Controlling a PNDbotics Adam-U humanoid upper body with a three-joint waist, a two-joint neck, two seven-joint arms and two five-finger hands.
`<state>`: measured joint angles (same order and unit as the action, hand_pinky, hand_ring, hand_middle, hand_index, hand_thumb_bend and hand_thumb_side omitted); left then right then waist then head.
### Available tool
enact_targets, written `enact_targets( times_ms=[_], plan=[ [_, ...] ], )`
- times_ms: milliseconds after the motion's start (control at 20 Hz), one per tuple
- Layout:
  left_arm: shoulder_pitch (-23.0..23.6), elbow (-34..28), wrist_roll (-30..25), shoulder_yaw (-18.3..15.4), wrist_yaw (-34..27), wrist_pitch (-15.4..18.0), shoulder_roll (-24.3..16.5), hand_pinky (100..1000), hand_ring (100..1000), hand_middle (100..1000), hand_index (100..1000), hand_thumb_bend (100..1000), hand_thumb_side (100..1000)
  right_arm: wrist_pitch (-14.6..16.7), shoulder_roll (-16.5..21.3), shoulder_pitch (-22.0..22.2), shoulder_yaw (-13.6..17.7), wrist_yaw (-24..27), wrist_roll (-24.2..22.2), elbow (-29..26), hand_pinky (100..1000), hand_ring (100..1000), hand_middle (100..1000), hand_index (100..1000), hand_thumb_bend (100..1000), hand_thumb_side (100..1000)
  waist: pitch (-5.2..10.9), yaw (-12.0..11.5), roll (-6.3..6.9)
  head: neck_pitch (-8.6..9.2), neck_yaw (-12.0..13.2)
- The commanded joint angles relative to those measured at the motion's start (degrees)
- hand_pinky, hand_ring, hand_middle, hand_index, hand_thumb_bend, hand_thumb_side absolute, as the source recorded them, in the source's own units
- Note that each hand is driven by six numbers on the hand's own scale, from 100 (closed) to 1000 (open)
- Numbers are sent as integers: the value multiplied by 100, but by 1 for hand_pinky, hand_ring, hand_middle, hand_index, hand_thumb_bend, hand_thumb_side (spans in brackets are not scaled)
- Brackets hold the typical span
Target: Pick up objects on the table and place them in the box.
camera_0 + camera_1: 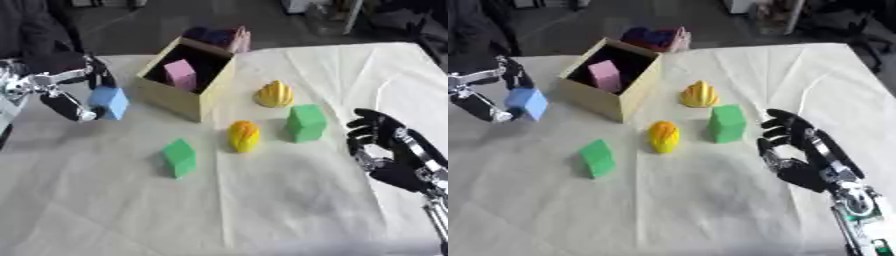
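The left hand [74, 95] comes in from the left edge with its fingers and thumb curled round a light blue block [109, 102], holding it above the white cloth-covered table [289, 200], just left of the open cardboard box [186, 80] and not yet over its opening. The block sits between the dark fingers above it and the thumb below, with one flat face turned toward the camera. The box stands tilted on the cloth near the far left of the table, its dark inside showing, and a pink block [181, 74] leans inside it against the inner wall. Behind the box, at the far edge of the table, lie some dark purple and pink things [220, 37] that cannot be made out further. The right hand [798, 145] shows at the lower right, palm toward the table's middle, its black fingers spread and relaxed, holding nothing. Near it, to its left, stands a green block [306, 122] upright on the cloth. Beyond that block, closer to the box, sits a yellow ridged shell-like shape [274, 94]. A second yellow-orange ridged piece [243, 135] stands just left of the green block, in front of the box's near corner. Farther left and nearer the camera, another green block [180, 158] rests tilted on the cloth, well apart from both hands.
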<state>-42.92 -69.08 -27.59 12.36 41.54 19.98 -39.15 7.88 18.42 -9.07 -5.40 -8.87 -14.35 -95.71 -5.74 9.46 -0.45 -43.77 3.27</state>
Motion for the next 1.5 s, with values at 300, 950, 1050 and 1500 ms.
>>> enact_targets(
  times_ms=[300,950,1050,1500],
  plan=[
    [-1245,492,720,-493,677,-696,360,715,586,578,677,395,100,43,6,-430,-127,90,-173,-126,698,741,736,923,200,321,-269,351,86,475,158],
    [-1613,1712,1440,-498,2038,-871,881,762,710,722,793,578,322,34,-20,-569,-162,145,-227,-143,698,740,735,922,193,325,-477,604,161,669,212],
    [-1621,1778,1397,-530,2182,-881,946,775,737,750,815,656,396,36,-28,-560,-163,149,-234,-139,698,740,736,922,193,325,-471,602,149,661,203],
    [-1510,1019,1530,-438,1694,-516,745,770,708,719,784,635,389,29,-13,-506,-109,133,-198,-116,699,740,736,923,188,329,-446,509,138,618,83]
  ],
)
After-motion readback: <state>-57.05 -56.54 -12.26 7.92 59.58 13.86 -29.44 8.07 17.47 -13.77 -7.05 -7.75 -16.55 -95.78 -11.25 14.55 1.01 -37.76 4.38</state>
